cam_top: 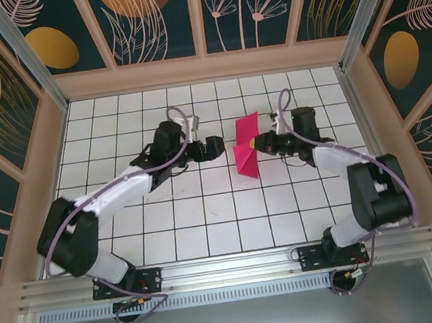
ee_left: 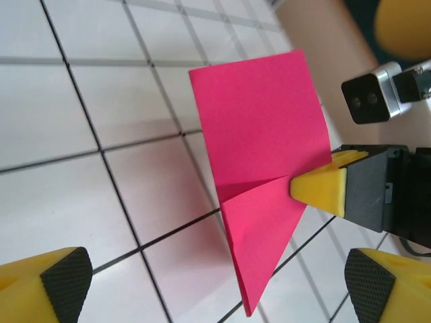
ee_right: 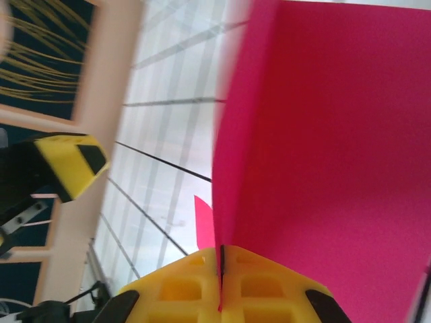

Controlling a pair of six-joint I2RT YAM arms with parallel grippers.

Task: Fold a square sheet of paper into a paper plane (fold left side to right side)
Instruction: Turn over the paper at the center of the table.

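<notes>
The workspace is a box with walls (cam_top: 151, 20) of dark teal panels printed with pale leaf and flower outlines and orange ovals, set in light wood-coloured frames. The table (cam_top: 208, 225) is smooth and glossy white, ruled into square tiles by thin dark lines. A ribbed aluminium rail (cam_top: 229, 268) runs along its near edge, where the two arm bases are bolted.

The sheet of paper (cam_top: 247, 154) is thin, matt and vivid pink. It sits just right of the table's middle, in the far half, between the two grippers. It is not lying flat. A sharp crease runs across it from its left edge to the point where it is gripped. Above the crease a broad four-sided flap stands up, and below it a narrower triangular part tapers to a point aimed down at the tiles. That point does not touch the table.

The right gripper (ee_right: 220, 269) has blocky yellow plastic fingers with dark textured pads. Its jaws are pressed fully together, with the right edge of the paper pinched in the seam between them, at the crease.

The left gripper (ee_left: 217, 286) is just left of the paper, with its jaws spread as wide as they go. Its yellow fingers (ee_left: 64, 279) stand well apart and touch nothing, and the paper sits beyond the gap between them.
</notes>
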